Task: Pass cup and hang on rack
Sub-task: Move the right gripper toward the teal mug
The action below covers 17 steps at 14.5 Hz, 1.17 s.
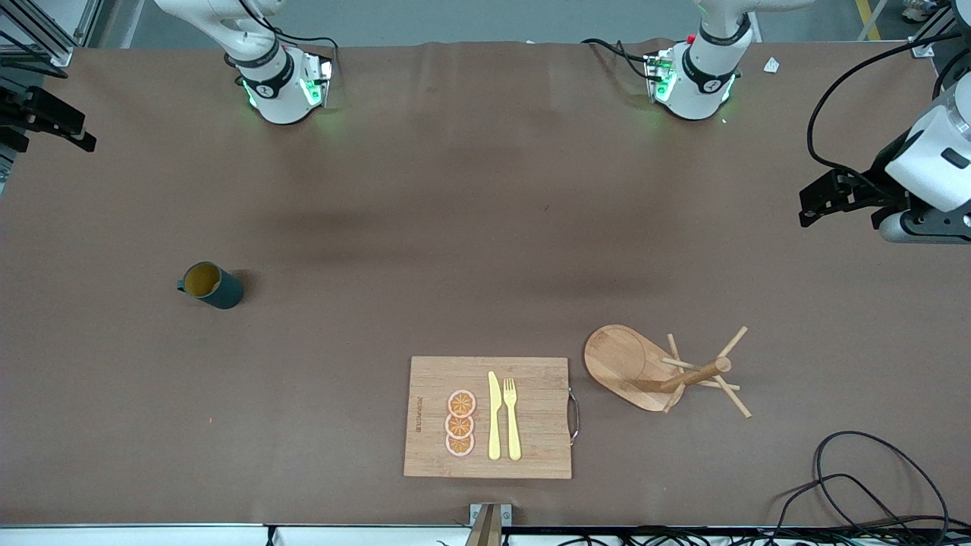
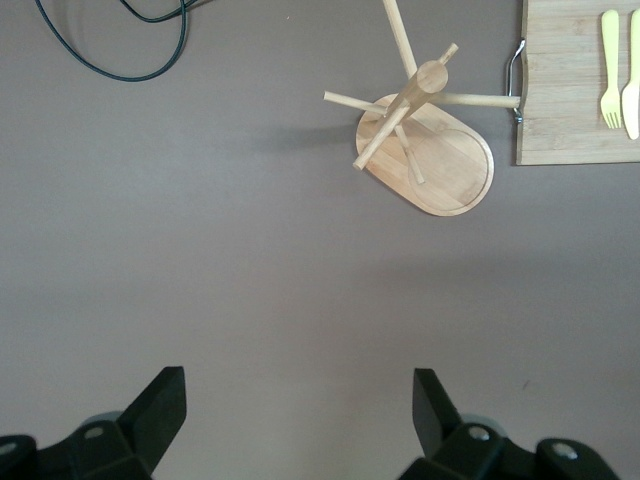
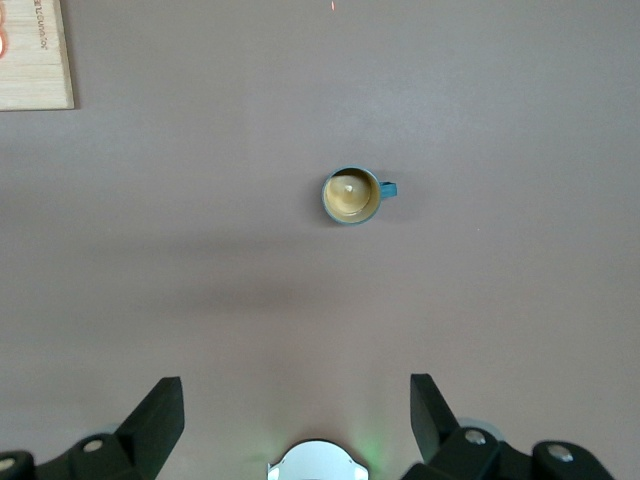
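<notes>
The cup [image 1: 212,284], dark teal with a mustard-yellow inside, stands upright on the brown table toward the right arm's end. It also shows in the right wrist view [image 3: 352,196], loop handle to one side. The rack [image 1: 645,368], a light wooden mug tree on an oval base, stands toward the left arm's end, beside the cutting board; the left wrist view shows it too [image 2: 425,150]. My left gripper [image 1: 823,199] [image 2: 300,385] hangs open and empty, high over the table at the left arm's end. My right gripper [image 3: 297,390] is open and empty, high near its own base, and is at the left edge of the front view.
A bamboo cutting board [image 1: 546,447] with a yellow knife [image 1: 494,417], a yellow fork [image 1: 512,417] and orange slices [image 1: 460,423] lies near the front edge. Black cables [image 1: 872,485] lie at the corner nearest the camera at the left arm's end.
</notes>
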Tool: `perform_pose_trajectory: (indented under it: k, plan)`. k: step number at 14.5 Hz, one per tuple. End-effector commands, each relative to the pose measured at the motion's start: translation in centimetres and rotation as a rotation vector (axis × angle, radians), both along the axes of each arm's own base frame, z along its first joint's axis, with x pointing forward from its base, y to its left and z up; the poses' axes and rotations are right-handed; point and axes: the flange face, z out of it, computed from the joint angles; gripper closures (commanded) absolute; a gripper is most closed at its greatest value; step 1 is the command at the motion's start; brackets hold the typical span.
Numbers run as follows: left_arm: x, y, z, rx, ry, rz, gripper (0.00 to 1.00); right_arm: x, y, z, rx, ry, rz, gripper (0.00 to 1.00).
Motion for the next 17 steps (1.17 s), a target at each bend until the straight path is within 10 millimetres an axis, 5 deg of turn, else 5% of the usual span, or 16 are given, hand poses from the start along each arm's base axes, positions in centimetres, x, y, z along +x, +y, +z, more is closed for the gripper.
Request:
perform_pose_trajectory:
  k: [1,12,17]
  plan:
    - [-0.2,0.1,0.5,0.010,0.001,-0.003,0.00,-0.7,-0.2,0.6,0.002,-0.011,0.028,0.00]
    - [-0.2,-0.2,0.6,0.007,0.001,-0.005,0.00,-0.7,-0.3,0.9,-0.005,-0.012,0.016,0.00]
    - [-0.2,0.1,0.6,0.006,0.000,-0.006,0.00,1.1,-0.8,-1.4,-0.005,0.027,0.014,0.00]
